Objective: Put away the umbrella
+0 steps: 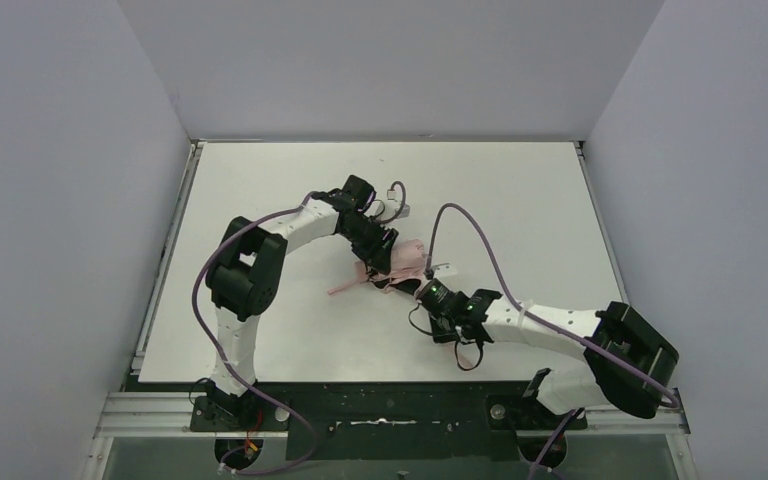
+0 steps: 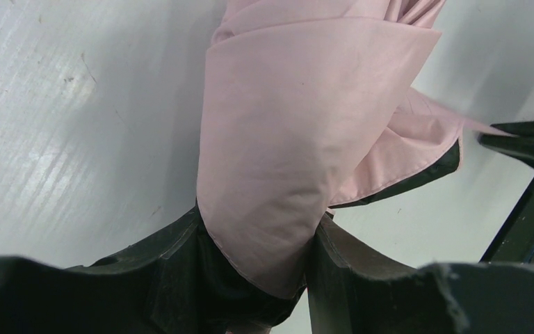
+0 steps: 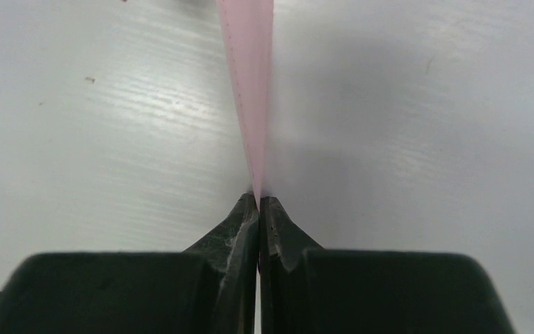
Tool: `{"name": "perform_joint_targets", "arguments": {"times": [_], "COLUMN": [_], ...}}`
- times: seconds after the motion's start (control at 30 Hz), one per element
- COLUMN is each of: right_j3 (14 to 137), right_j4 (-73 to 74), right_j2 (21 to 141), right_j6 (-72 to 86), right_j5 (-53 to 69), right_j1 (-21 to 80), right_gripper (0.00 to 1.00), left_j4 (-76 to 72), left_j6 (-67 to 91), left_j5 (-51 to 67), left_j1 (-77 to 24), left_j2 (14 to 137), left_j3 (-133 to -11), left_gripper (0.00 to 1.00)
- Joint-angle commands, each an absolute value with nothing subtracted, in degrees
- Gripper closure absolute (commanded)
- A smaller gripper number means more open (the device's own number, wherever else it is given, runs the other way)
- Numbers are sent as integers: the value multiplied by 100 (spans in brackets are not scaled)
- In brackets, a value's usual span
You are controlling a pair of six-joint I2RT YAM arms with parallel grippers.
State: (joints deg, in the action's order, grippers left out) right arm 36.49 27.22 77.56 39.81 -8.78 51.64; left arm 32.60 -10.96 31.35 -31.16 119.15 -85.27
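Umbrella (image 2: 299, 125) sits in left gripper (image 2: 257, 224) — its strap (image 3: 248, 83) nipped by right gripper (image 3: 259, 199).

So here's how it sits from my end: the umbrella (image 1: 400, 262) lies on the table (image 1: 520, 200), right between my two hands. The left gripper (image 2: 264, 268) has the folded bundle wedged between its fingers, and the rest of it runs ahead, away from the palm. The right gripper (image 3: 259, 202) sits just off to the right of that hand, on the umbrella's near side. The strap (image 3: 247, 83) is nipped at its fingertips and stretches straight ahead over the table.
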Motion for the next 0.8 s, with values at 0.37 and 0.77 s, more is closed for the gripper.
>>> {"name": "perform_joint_targets", "arguments": {"times": [0.37,0.77], "right_j3": [3950,4693], "right_j4": [3382,4788], "right_j2": [8225,8971], "right_j6": [4391,4732], "right_j5": [-248,-1296], "right_j1": [6692,7690], "right_gripper": [100,100], "left_j4": [3057,3029], "left_j6": [-685,-633], "left_j5": [1858,1523], "left_j1": [-2786,-2808], "left_j2": [12059,12079], "left_j3": [-8754,-8771], "left_gripper": [97,99]}}
